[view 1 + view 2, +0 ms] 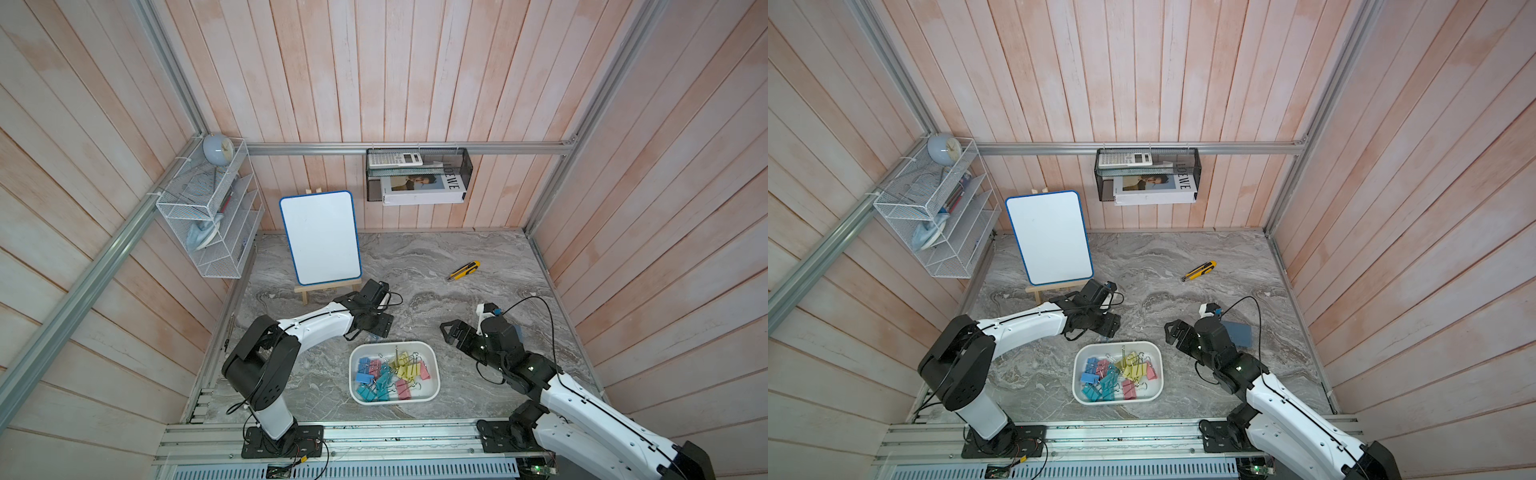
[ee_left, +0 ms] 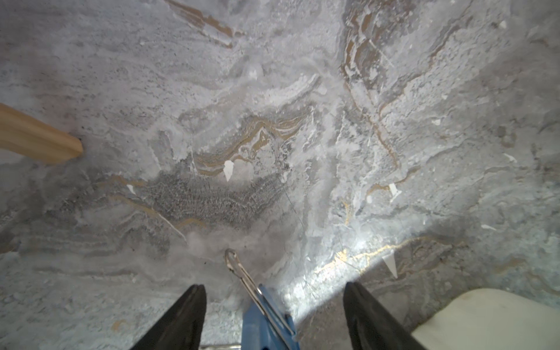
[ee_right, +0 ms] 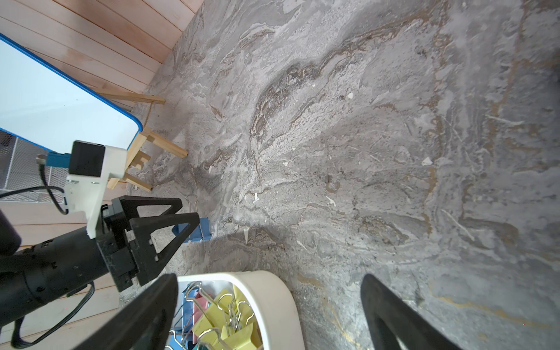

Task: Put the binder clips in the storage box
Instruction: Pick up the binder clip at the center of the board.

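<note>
The white storage box (image 1: 432,361) sits front centre in both top views, holding several pastel binder clips (image 1: 390,374) in blue, teal, pink and yellow. Just beyond its far rim, outside it, is one blue binder clip (image 3: 198,231) with its wire handle raised. My left gripper (image 2: 274,286) points down over that clip with its jaws open. The clip (image 2: 266,318) sits between the fingers with a gap on each side. My right gripper (image 3: 269,278) is open and empty, hovering off the box's right end (image 1: 449,332).
A yellow-and-black utility knife (image 1: 464,270) lies at the back right. A whiteboard on a wooden easel (image 1: 320,237) stands back left, close behind the left arm. A grey-blue pad (image 1: 1237,332) lies under the right wrist. A wire rack (image 1: 208,216) and a mesh basket (image 1: 419,174) hang on the walls.
</note>
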Available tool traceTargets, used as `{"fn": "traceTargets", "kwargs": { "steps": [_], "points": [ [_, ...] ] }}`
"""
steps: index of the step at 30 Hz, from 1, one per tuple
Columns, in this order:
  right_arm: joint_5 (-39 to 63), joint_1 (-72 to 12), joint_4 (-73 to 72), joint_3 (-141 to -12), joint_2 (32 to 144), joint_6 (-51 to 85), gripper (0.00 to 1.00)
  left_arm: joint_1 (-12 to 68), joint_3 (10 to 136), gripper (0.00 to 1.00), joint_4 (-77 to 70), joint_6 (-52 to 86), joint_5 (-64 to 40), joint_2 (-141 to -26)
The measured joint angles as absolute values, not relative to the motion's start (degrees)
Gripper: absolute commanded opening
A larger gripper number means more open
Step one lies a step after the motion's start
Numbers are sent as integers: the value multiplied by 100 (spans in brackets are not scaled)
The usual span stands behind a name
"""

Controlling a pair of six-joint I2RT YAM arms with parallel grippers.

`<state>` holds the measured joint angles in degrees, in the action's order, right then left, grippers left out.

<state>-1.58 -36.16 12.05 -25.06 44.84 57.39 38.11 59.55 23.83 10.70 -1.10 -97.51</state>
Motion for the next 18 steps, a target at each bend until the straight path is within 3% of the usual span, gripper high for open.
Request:
{"fn": "traceTargets", "kwargs": {
  "steps": [6,18],
  "points": [
    [-158,-3616,1208,-2502,4412,5747,98,3732,5955,78,2438,825,-235,-9751],
    [-156,-3616,1203,-2456,4401,5808,98,3627,5955,95,2639,526,-416,-9778]
  ]
}}
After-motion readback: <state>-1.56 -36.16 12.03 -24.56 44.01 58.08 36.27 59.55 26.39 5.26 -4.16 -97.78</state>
